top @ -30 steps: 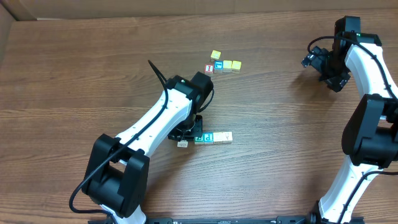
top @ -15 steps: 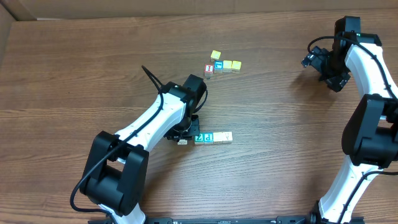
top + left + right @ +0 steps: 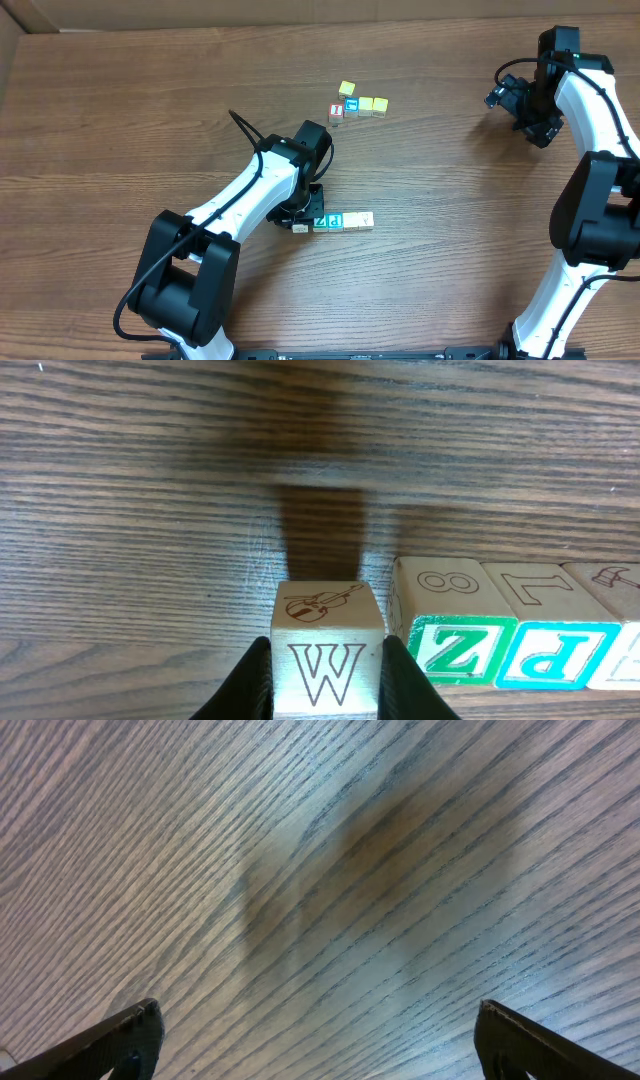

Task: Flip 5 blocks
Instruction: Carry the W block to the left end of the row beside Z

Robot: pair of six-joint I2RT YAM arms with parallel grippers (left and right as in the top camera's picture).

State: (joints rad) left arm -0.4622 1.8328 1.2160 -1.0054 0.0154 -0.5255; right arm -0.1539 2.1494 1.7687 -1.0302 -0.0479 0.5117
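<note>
**Inspector:** Wood-grain table (image 3: 120, 120), nothing on it but cubes. Left gripper (image 3: 327, 685)?

**Assessor:** Clamped on the W block (image 3: 325, 610), a finger against each side, W face up. Whether it rests on the table, I cannot tell.

**Inspector:** Change over the last second?

**Assessor:** The arm came down a little, and the block edged right to just beside the green Z block (image 3: 455, 645), a narrow gap between. The blue P block (image 3: 545, 655) is next along.

**Inspector:** Meaning?

**Assessor:** In my judgement, this block is turned and ready to release at the row's left end.

**Inspector:** Right gripper (image 3: 318, 1040)?

**Assessor:** Fingers wide apart, holding nothing, well away from the blocks. The red-faced cube (image 3: 336, 113) is untouched.
</note>
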